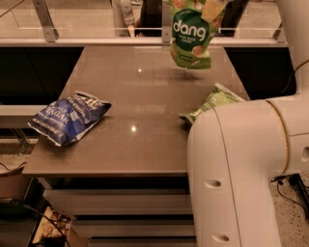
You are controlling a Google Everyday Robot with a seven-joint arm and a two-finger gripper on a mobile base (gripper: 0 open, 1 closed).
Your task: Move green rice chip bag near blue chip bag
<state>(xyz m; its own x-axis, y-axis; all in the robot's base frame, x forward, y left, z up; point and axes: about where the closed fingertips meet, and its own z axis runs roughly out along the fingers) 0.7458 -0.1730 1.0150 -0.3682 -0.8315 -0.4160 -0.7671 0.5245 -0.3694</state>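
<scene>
Single cam, high behind robot arm (241,169), looked down & fwd across table (145,101), fairly close; gripper (213,8) at top edge pinched green rice chip bag (190,38).

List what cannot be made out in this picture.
Camera view:
- The gripper, at the top of the green rice chip bag: mostly cut off by the upper edge.
- The light green bag: near end hidden behind the robot's arm.
- The blue chip bag: small lettering too small to read.
</scene>
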